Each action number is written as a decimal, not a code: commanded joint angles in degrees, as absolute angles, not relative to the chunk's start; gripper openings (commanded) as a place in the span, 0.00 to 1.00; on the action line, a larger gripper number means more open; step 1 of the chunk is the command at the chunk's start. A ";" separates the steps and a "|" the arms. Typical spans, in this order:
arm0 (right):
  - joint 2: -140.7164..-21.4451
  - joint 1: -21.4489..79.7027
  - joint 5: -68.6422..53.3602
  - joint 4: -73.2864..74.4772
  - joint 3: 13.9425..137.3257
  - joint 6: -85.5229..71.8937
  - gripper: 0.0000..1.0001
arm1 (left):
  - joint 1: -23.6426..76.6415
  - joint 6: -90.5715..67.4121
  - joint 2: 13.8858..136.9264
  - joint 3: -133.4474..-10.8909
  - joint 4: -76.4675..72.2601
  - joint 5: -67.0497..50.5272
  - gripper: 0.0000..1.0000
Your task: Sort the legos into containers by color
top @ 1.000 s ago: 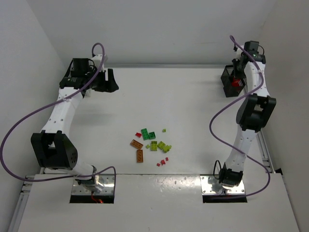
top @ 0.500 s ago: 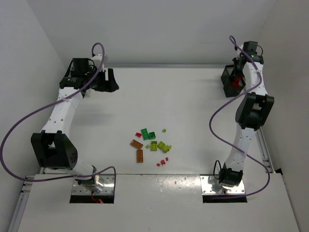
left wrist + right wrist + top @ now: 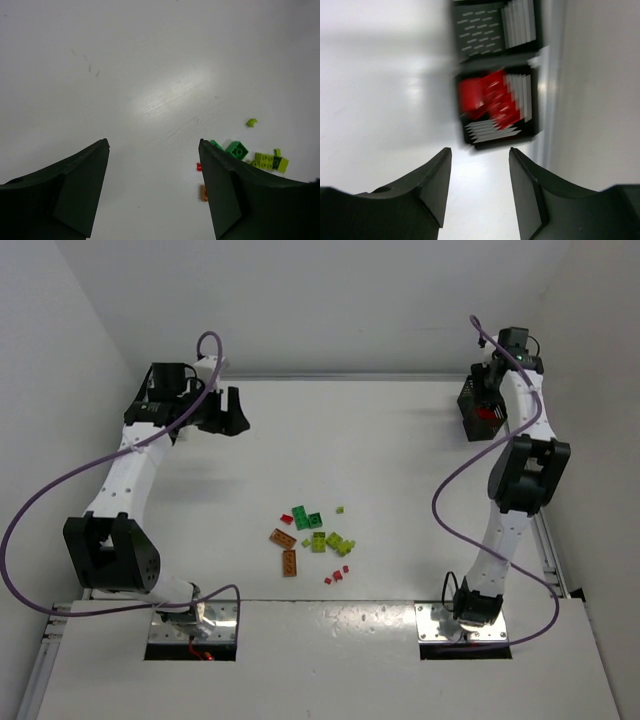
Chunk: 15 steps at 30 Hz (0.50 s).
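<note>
The right gripper (image 3: pixel 480 150) has just parted its jaws, now empty, over the black bin (image 3: pixel 492 135) holding red bricks (image 3: pixel 487 97): one drop done. The left gripper (image 3: pixel 154 145) hovers with jaws wide and empty. The unsorted legos (image 3: pixel 315 540) lie mid-way across the counter (image 3: pixel 400 460).

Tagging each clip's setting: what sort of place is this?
Probably a lab robot cell: a white tabletop boxed in by plain white walls, two white jointed arms bolted at its near edge, small coloured plastic lego bricks scattered mid-table.

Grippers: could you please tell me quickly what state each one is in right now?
Left gripper: open, holding nothing.
Right gripper: open, nothing between its jaws.
</note>
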<state>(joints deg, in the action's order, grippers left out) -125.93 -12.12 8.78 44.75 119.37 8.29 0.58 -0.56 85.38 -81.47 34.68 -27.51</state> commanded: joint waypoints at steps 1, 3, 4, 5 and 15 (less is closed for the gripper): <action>-113.29 -10.72 -2.17 47.55 114.98 7.21 0.50 | 3.34 6.66 81.74 -80.07 36.73 -32.78 0.78; -106.11 -10.20 -7.71 50.61 108.76 8.96 0.50 | 5.97 11.67 81.74 -78.67 40.05 -34.18 0.78; -103.73 -10.20 -13.22 51.84 106.46 10.71 0.50 | 7.02 12.99 81.13 -77.88 41.12 -34.19 0.77; -101.62 -10.20 -15.45 54.29 101.91 10.72 0.50 | 9.38 14.66 80.60 -75.78 41.74 -34.19 0.77; -79.38 -10.20 -26.89 54.40 74.54 10.63 0.45 | 21.09 16.35 76.90 -65.30 41.31 -25.49 0.74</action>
<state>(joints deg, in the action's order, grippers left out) -82.13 -9.98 -21.65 55.16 78.11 10.52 19.94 14.59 79.64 -64.97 42.24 -27.88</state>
